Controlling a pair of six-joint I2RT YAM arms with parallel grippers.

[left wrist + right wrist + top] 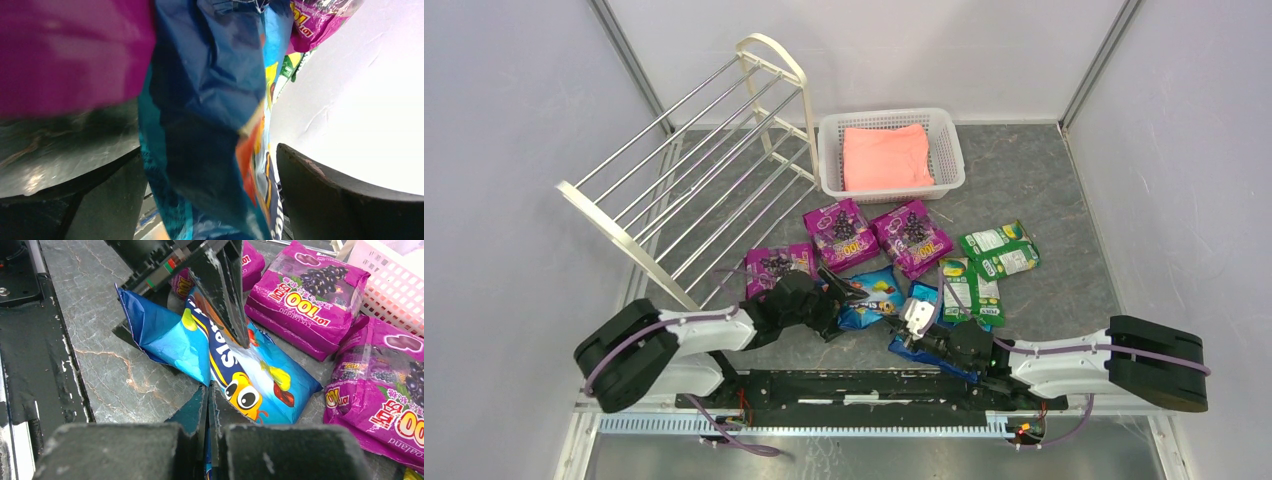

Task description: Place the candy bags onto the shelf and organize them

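A small blue candy bag [874, 297] with a cartoon face lies at the front middle of the floor. My left gripper [839, 295] is open with this bag [210, 100] standing between its fingers [210, 200]. One left finger [225, 290] presses into the bag [260, 375]. My right gripper [914, 322] is shut on the thin edge of the same blue bag [929, 352]; that edge shows between its fingers [209, 405]. Three purple bags [839, 233], [912, 236], [776, 266] and green-and-white bags [999, 250], [971, 290] lie on the floor. The cream shelf [694, 170] stands far left with nothing on its rods.
A white mesh basket [949, 150] with a folded pink cloth [886, 157] stands at the back, right of the shelf. Its wall [390, 285] shows behind purple bags [305, 295], [385, 385] in the right wrist view. A purple bag [70, 50] lies close by my left gripper.
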